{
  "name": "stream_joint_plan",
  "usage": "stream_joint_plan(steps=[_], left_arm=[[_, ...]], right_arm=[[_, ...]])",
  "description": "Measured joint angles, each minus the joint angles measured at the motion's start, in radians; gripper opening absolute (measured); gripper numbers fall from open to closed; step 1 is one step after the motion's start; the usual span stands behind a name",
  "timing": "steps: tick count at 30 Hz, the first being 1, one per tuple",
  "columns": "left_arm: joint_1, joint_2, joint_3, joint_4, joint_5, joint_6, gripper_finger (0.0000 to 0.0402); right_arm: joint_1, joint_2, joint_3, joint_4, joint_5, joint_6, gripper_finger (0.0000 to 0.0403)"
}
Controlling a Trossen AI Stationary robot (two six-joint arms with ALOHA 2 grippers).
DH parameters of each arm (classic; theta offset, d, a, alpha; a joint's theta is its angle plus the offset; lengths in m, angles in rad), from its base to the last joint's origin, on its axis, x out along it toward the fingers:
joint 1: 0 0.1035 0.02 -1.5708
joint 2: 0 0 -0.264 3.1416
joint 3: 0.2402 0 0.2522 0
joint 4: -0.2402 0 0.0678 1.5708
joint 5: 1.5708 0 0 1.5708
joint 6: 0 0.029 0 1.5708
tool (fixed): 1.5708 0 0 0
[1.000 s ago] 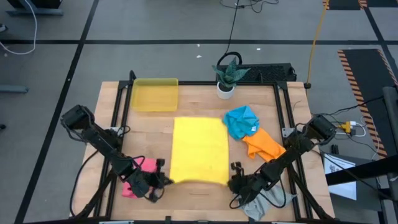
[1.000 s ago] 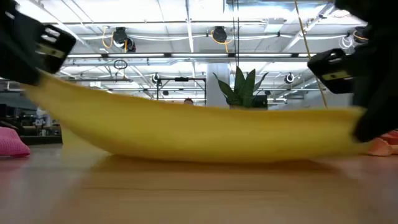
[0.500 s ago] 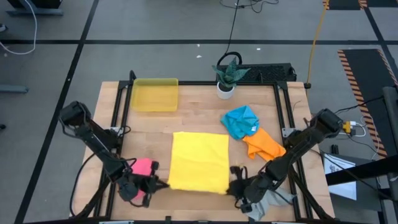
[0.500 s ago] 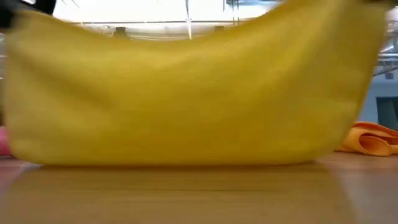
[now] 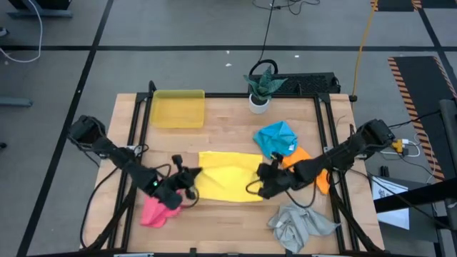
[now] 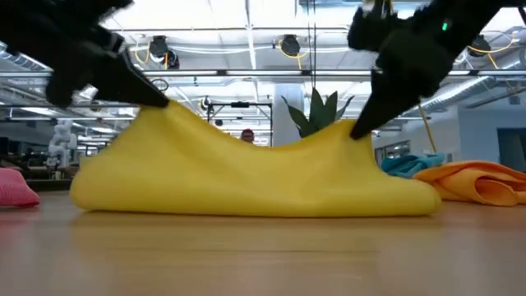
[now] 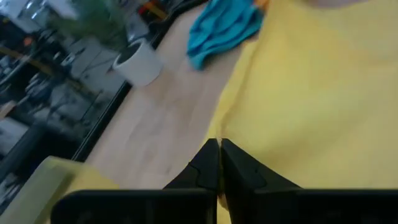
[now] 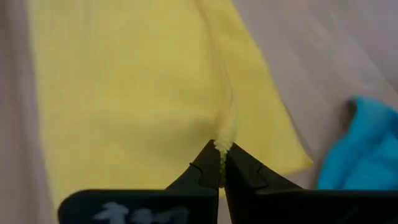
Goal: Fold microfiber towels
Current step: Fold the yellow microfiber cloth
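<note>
The soft yellow microfiber towel (image 5: 227, 178) lies folded over on the middle of the light wooden table (image 5: 228, 128), its near edge lifted between the left gripper (image 5: 193, 176) at its left corner and the right gripper (image 5: 263, 175) at its right (each pinches a fold of it). The crumpled pink towel (image 5: 154, 211) sits left of it toward the front edge. The bright blue towel (image 5: 277, 138) lies behind and right, touching the orange towel (image 5: 320, 178) beside it. The rumpled light grey towel (image 5: 300, 225) rests at the front right. The translucent yellow plastic tray (image 5: 178, 109) stands at the back left, the small potted plant in a white pot (image 5: 260, 89) at the back centre.
</note>
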Motion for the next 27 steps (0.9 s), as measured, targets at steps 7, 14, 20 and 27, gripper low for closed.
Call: stream_joint_plan(steps=[7, 14, 20, 27], left_arm=[[0.126, 0.0, 0.0, -0.008, 0.041, 0.0, 0.001], [0.181, 0.021, 0.0, -0.011, 0.113, -0.073, 0.0005], [0.186, 0.06, 0.0, -0.018, 0.097, -0.114, 0.0016], [0.216, 0.146, -0.001, -0.02, 0.103, -0.126, 0.0011]], right_arm=[[-0.083, 0.0, -0.091, 0.003, 0.0, 0.019, 0.0], [-0.138, 0.0, -0.103, 0.039, 0.003, -0.013, 0.0], [-0.191, 0.0, -0.103, 0.079, 0.0, -0.057, 0.0], [-0.235, 0.014, -0.15, 0.154, -0.002, -0.059, 0.0009]])
